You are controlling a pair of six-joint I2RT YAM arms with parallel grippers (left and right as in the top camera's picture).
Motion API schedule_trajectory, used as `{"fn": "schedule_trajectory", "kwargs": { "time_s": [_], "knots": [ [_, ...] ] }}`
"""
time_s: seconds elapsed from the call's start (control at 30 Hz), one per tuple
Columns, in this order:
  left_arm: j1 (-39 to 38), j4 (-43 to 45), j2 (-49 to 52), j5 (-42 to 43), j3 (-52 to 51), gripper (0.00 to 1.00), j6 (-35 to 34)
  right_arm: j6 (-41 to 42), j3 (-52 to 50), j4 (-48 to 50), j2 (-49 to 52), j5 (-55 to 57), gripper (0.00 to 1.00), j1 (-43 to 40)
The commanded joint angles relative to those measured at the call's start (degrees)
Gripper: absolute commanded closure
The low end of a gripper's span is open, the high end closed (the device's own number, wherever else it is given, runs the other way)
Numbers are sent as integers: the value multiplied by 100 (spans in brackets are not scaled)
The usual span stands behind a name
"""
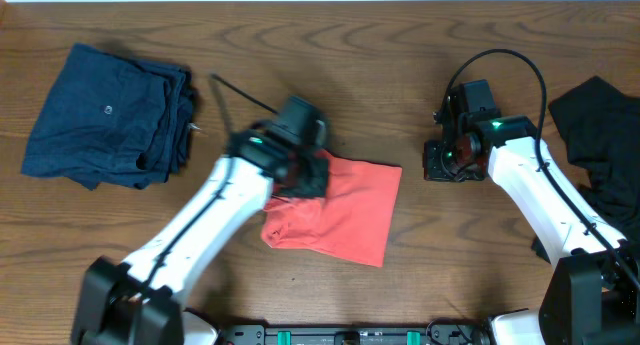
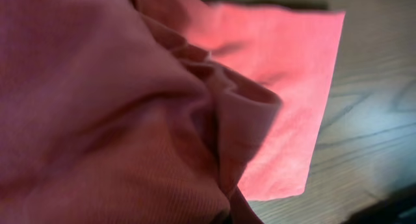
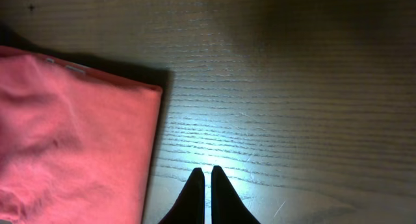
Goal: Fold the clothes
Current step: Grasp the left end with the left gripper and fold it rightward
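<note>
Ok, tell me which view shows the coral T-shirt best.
Overhead: nearly all of the folded coral T-shirt shows on the table, with one corner hidden under the left arm. Left wrist gives just bunched cloth close up; right wrist catches one edge and corner.

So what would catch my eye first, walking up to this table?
The coral-red T-shirt stands out, folded into a rough rectangle mid-table, with the left gripper holding up its bunched left edge. A folded navy-blue garment lies at the far left and a crumpled black garment at the right edge. The right gripper hangs over bare wood beside the shirt, fingers together.
</note>
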Motion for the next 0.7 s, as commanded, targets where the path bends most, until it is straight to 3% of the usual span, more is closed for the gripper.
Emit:
{"fn": "schedule_trajectory", "kwargs": {
  "time_s": [0.0, 0.17, 0.2, 0.23, 0.27, 0.37, 0.5, 0.67],
  "knots": [
    [-505, 236, 385, -330, -85, 94, -920, 68, 24, -11, -59, 33, 96, -37],
    [-1252, 905, 903, -328, -85, 93, -1423, 70, 24, 2, -59, 33, 95, -37],
    [-1379, 977, 968, -328, -85, 88, -1508, 70, 24, 2, -59, 33, 95, -35],
    [-1484, 1032, 1008, -330, -85, 71, -1521, 70, 24, 2, -59, 31, 95, -35],
    [-1561, 1058, 1021, -334, -85, 46, -1517, 68, 24, 0, -59, 31, 95, -35],
    [-1620, 1097, 1019, -334, -72, 32, -1456, 68, 24, 0, -59, 28, 94, -35],
    [-1502, 780, 896, -334, 52, 33, -1193, -216, 24, 31, -59, -341, 88, -35],
    [-1300, -39, 280, -702, 444, 32, -824, -1167, 24, 328, -59, -1580, 72, -2]
  ]
}}
